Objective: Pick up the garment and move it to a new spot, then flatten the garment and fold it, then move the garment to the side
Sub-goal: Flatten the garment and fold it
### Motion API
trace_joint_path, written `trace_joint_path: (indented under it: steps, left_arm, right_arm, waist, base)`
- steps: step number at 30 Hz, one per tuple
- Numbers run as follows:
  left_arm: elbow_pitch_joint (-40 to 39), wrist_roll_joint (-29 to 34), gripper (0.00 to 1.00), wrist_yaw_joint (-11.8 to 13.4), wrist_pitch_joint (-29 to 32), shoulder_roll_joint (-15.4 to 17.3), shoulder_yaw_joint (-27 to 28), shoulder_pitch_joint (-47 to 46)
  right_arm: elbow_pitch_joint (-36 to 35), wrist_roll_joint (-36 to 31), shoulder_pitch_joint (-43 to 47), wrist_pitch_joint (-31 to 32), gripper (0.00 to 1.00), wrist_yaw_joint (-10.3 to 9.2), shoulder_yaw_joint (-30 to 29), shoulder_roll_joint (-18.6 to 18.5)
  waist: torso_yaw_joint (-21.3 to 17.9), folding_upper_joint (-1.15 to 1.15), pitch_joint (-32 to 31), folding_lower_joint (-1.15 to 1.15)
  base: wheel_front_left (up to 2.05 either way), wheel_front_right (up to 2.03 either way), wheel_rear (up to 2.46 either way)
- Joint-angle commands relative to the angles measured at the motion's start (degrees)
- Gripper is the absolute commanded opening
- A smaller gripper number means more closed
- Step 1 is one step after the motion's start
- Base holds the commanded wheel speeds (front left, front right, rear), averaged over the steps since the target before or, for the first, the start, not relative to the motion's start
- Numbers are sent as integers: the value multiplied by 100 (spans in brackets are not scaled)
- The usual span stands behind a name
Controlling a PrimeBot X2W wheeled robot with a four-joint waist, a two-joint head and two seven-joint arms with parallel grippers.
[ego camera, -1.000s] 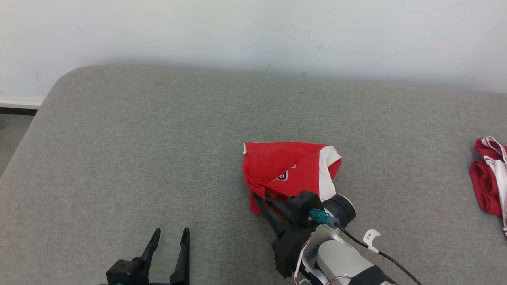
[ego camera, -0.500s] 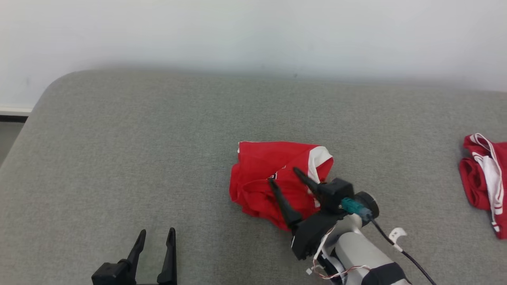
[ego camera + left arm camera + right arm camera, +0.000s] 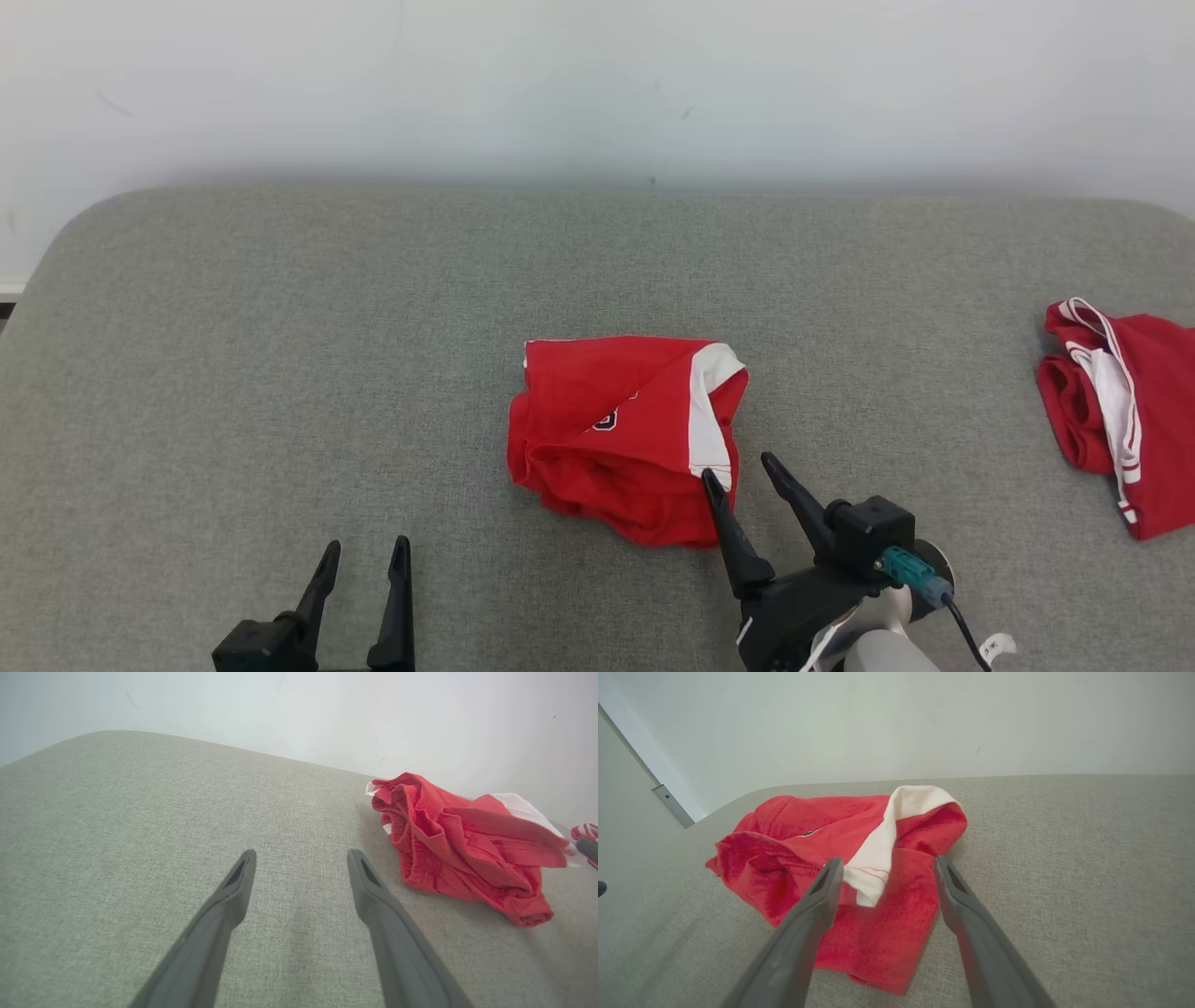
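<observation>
The garment [image 3: 621, 431] is a red piece with a white side panel and a small dark emblem, lying crumpled in a loose heap on the grey cushioned surface [image 3: 280, 355]. In the right wrist view the garment [image 3: 840, 858] lies just ahead of the fingers. My right gripper [image 3: 740, 467] stands open at its near right edge, holding nothing. My left gripper [image 3: 366, 549] is open at the lower left, well apart from the cloth. The garment [image 3: 462, 849] sits off to the right in the left wrist view, beyond the open left gripper [image 3: 301, 854].
A second red and white garment [image 3: 1116, 411] lies bunched at the far right edge of the surface. A pale wall [image 3: 597, 84] runs behind the surface. The surface's rounded left corner [image 3: 65, 233] drops off to the floor.
My right gripper let go of the garment and opened, then drew back toward me. The cloth dropped into a heap. The head camera shifted, so the whole scene slid left.
</observation>
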Motion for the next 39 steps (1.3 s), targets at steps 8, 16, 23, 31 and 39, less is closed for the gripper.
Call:
trace_joint_path:
  steps: [8,16,23,31,39]
  left_arm:
    - [-4,29,100,12,-16,6,-32,39]
    - [-2,7,100,12,-16,6,-44,-31]
    - [-1,-35,100,12,-16,6,-72,-101]
    - [22,-103,100,12,-17,11,-317,-300]
    - [28,-237,100,11,-16,4,-635,-450]
  right_arm:
    - [45,214,53,-21,100,-18,131,11]
    - [166,302,-75,-21,0,-18,208,10]
    - [-255,459,-340,-21,0,-18,341,12]
    - [-25,337,-1356,-21,0,-18,837,10]
    - [1349,-16,-2387,-20,40,-18,649,5]
  waist:
    - [96,0,110,0]
    - [161,0,176,0]
    - [197,0,266,0]
    - [540,0,414,0]
    - [1271,0,672,0]
  base:
    - [0,0,0]
    - [0,0,0]
    - [0,0,0]
    - [0,0,0]
    - [0,0,0]
